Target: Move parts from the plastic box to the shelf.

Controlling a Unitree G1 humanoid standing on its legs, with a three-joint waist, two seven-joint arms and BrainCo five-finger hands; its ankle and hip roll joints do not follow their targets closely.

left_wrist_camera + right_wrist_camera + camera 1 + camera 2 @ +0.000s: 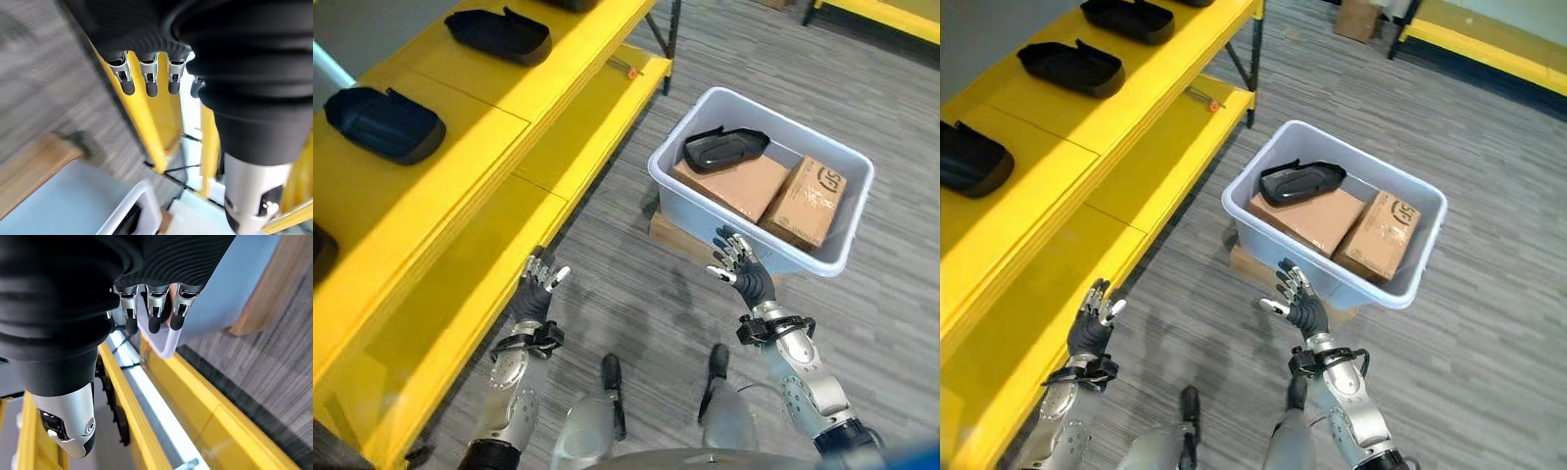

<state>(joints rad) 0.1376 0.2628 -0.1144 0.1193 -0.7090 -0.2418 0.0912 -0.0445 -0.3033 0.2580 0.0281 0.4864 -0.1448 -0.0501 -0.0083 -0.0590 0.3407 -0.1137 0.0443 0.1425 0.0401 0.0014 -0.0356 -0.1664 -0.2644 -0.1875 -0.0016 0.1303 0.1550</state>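
- The yellow shelf [460, 186] runs along the robot's left side, and several black moulded parts [386, 122] already lie on its upper level, spaced apart.
- The left robot hand [540, 284] hangs over the grey floor [626, 294] just beside the shelf's lower edge, fingers spread and relaxed, holding nothing.
- It is well apart from the plastic box [847, 211], so it looks the poorer choice for the pick.
- The right robot hand [739, 262] is raised in front of the box's near wall, fingers splayed and empty, palm turned inward, to the left.
- The plastic box sits on the floor to the robot's front right, on a flat brown board [671, 235].
- Inside it, one black part [724, 147] rests on top of a cardboard carton [729, 186] at the far left end of the box; a second carton [808, 201] stands tilted beside it.
- The part lies ahead of the right robot hand and slightly to its left, past the near rim.
- Its long axis runs roughly side to side across the box, with a thin tip pointing to the right.
- My judgement: the right robot hand is clearly nearer and would need to go up over the rim and forward to reach it.
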